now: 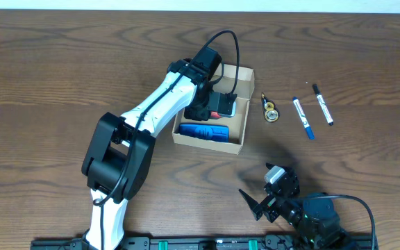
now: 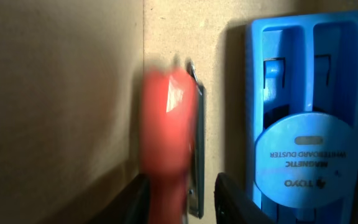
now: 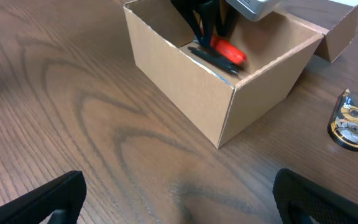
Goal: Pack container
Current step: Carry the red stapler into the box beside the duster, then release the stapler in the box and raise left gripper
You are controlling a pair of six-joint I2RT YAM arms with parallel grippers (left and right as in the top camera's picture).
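1. Sits mid-table: the container, lid flap thrown open on its far-right side.
2. Already inside, along the near wall: a blue whiteboard duster.
3. Reaches down into the box from the left: the left gripper, jaws partly apart around a red-handled item that is blurred. Shows a gap at one finger, so looks like a release rather than a firm hold.
4. Waits near the front edge, right of the box: the right gripper, spread wide and holding nothing.
5. Still outside, to the right of the box: a correction tape roller, a blue marker and a black marker.
6. Judged roughly three items in, three left, then presumably the lid.
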